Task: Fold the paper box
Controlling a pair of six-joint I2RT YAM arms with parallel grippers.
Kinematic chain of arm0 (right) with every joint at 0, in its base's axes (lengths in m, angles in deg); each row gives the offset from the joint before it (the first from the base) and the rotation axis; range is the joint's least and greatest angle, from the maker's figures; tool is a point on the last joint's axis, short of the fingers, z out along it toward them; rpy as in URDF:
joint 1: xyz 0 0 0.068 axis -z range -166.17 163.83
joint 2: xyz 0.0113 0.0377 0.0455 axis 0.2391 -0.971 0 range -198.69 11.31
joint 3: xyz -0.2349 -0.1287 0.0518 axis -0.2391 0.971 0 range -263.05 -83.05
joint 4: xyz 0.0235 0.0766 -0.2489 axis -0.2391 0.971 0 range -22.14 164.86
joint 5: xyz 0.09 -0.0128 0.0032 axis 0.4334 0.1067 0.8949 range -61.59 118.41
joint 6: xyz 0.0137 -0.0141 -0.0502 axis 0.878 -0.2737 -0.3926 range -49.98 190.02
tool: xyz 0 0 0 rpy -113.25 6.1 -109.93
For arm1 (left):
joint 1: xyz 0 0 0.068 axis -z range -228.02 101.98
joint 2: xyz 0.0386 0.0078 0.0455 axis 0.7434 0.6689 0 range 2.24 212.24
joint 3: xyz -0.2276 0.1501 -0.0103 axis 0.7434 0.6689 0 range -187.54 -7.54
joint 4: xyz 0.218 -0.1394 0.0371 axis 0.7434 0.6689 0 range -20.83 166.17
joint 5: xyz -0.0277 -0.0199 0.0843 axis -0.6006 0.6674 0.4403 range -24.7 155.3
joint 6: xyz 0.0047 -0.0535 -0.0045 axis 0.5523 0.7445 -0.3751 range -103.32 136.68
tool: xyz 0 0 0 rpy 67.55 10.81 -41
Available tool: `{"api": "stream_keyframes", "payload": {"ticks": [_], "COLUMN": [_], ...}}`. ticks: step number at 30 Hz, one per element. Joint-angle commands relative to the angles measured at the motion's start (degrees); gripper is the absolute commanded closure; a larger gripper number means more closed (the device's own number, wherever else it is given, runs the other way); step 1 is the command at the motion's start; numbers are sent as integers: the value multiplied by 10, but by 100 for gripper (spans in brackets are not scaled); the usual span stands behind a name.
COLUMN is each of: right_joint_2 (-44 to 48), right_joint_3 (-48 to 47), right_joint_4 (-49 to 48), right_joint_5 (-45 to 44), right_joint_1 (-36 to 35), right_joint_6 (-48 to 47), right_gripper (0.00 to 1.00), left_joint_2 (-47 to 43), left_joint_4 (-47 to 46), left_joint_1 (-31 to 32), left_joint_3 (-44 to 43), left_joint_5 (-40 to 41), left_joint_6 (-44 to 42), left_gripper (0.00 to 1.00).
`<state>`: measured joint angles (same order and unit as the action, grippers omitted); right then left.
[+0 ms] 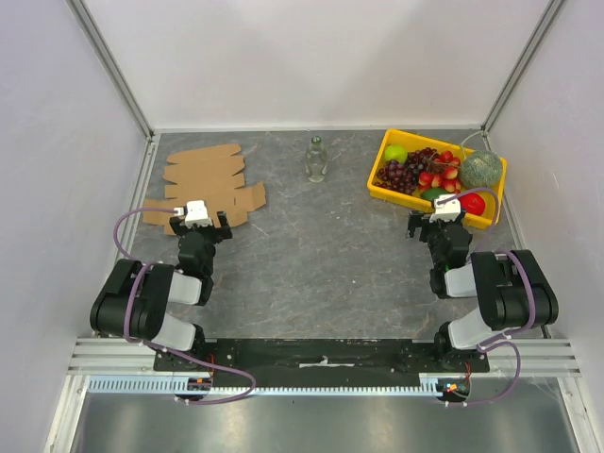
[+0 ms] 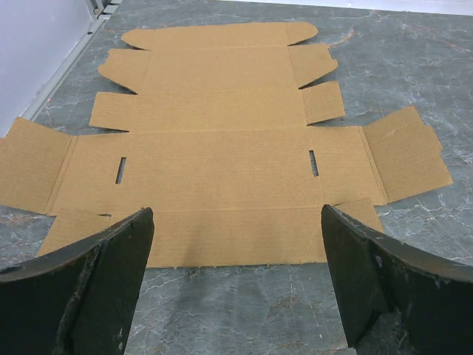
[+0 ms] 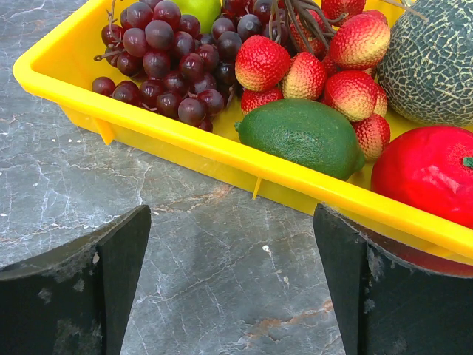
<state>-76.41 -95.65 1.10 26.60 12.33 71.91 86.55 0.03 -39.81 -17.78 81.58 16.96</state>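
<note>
Black left gripper (image 2: 236, 214): jaws wide apart, empty, poised at near edge of brown cardboard paper box (image 2: 214, 163), a flat die-cut sheet. Advise sliding one finger under the near flap, lifting along its crease. Box lies unfolded on grey marbled table (image 2: 244, 310), left side; two slots, rounded far flaps; right gripper (image 3: 230, 214) likewise spread, empty.
</note>
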Motion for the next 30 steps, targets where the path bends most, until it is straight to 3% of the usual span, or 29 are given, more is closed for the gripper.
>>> {"api": "stream_keyframes", "payload": {"ticks": [1,14,19,22,24,26,30], "right_joint_2": [3,39,162,197,186,182,177], "right_joint_3": [-9,-10,-72,-172,-246,-270,-263], "right_joint_4": [-21,9,215,445,556,587,550], "right_joint_5": [-7,-24,-63,-138,-151,-138,-36], "right_joint_1": [0,0,-1,0,-1,-1,-1], "right_joint_6": [-6,0,49,159,163,179,205], "right_gripper": [2,2,2,2,2,2,2], "left_joint_2": [-6,-8,-87,-168,-214,-255,-311], "left_joint_4": [-21,-31,48,130,179,181,225], "left_joint_1": [0,1,4,5,2,3,3], "left_joint_3": [-7,-2,-7,-20,-22,-5,10], "left_joint_5": [-4,-2,27,77,99,62,46], "left_joint_6": [-14,-16,-10,17,62,65,101], "left_gripper": [0,0,0,0,0,0,0]}}
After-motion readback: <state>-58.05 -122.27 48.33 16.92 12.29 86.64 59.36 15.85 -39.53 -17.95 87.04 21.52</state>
